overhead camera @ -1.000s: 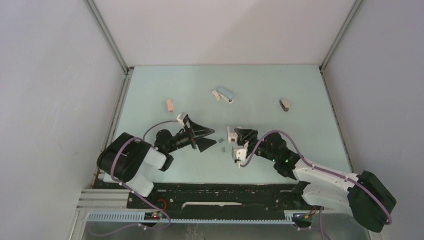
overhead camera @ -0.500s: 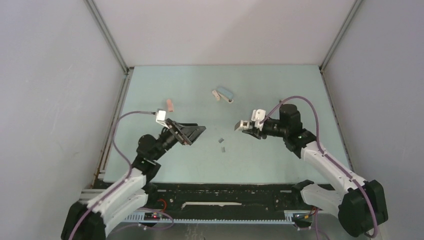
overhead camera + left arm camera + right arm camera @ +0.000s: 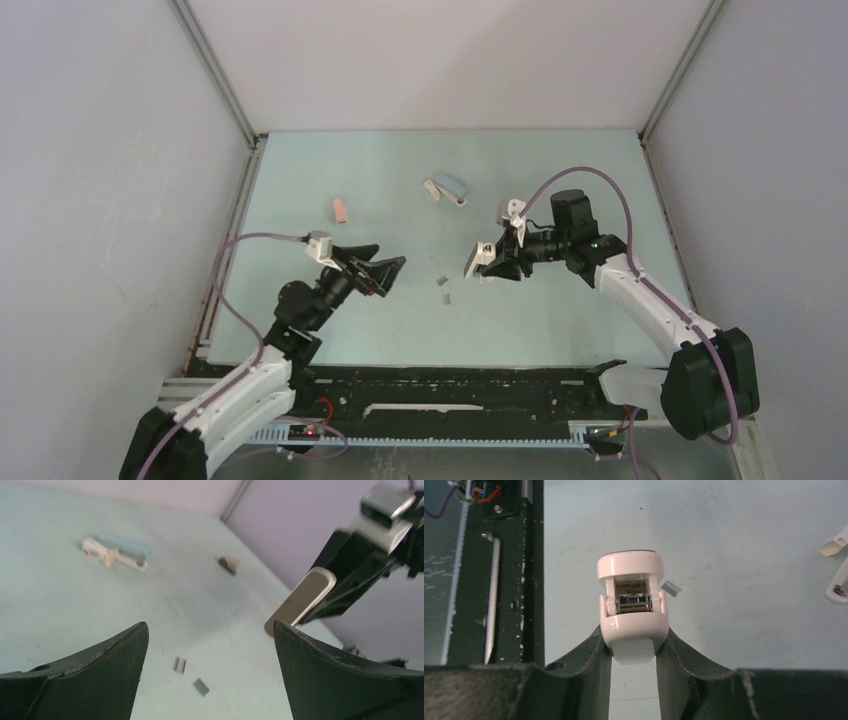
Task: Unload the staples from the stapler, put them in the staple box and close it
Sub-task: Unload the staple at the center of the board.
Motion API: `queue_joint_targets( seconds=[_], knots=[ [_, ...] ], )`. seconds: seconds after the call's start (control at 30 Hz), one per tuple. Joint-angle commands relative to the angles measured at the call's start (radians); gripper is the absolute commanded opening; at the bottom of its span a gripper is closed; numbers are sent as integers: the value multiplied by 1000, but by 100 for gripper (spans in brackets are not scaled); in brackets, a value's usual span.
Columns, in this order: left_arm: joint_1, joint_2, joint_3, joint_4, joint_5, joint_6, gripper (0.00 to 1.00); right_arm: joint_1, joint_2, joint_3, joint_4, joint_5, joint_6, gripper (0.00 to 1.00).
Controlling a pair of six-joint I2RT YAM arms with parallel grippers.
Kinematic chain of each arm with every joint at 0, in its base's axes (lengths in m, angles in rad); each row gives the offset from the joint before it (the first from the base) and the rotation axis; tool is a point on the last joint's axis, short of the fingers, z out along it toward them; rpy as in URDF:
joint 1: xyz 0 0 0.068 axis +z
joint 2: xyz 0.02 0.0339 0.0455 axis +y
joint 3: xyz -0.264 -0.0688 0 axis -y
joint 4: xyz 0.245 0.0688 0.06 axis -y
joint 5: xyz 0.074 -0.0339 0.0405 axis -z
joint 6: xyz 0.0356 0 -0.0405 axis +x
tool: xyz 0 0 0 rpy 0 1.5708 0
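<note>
Our left tool hangs above the near left part of the pale green counter with its two black fingers spread wide and nothing between them. From its wrist camera we see the gap in the tool framing the counter ahead.

Just beyond and to the right of it, the two short grey metal staple strips lie flat on the counter between the two arms, close together but not touching. The left wrist view shows them low in the gap.

Our right tool faces the left one from the other side of those strips. Its fingers are partly closed on the sides of a small white plastic stapler, gripped firmly. The stapler is off the counter and tilted, its open end showing shiny metal inside. One strip lies just beside that end in the right wrist view.

Farther back rest a small pink stapler, a light blue and white stapler lying opened and a small brownish object, all well apart from the tools.
</note>
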Motion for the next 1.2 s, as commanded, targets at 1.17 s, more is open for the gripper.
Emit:
queue_joint_targets(
  seconds=[1.17],
  knots=[
    [-226,852,409,267,520,312,62,-24,140,98,-93,-166,51,0]
  ],
)
